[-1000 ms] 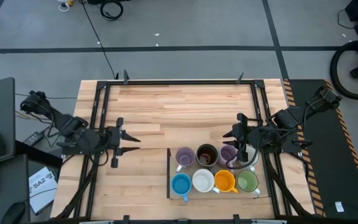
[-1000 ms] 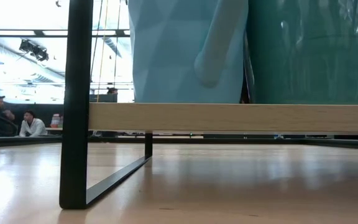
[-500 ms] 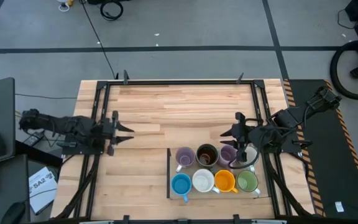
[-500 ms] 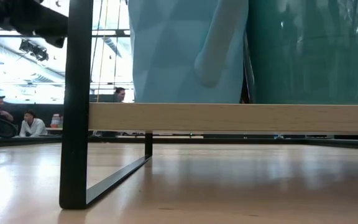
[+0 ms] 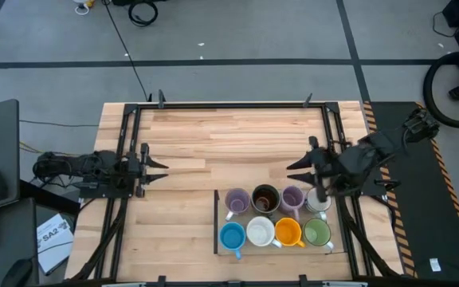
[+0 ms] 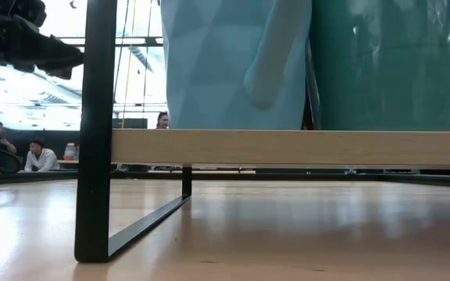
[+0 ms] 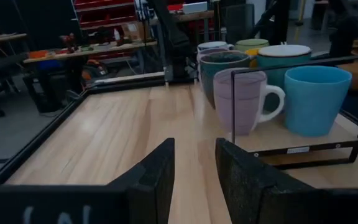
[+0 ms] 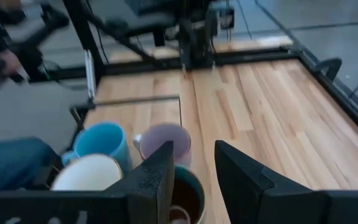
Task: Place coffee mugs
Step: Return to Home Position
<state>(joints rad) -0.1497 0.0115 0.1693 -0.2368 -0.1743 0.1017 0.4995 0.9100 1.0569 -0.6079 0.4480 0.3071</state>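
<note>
While both arms hang by the side rails, I see the coffee mugs (image 5: 249,209) packed in two rows of four on a low black-framed shelf (image 5: 216,223) at the lower centre of the high view. The front row, left to right in the frame, is a bright blue mug (image 5: 232,236), a white mug (image 5: 260,232), an orange mug (image 5: 288,232) and a green mug (image 5: 317,232). Behind them stand a purple mug (image 5: 237,200), a dark teal mug (image 5: 265,199) with a brown inside and a second purple mug (image 5: 292,197). A fourth is partly hidden under the right arm.

The left gripper (image 5: 161,168) sits at the frame's middle left, fingers spread and empty. The right gripper (image 5: 293,169) is at the middle right, just above the back row in the frame, fingers parted with nothing between them.

The surface (image 5: 229,135) is pale wood planks inside a black frame, on a grey floor (image 5: 237,40) marked with tape lines. In the low view, people (image 6: 37,154) sit far off at the left.
</note>
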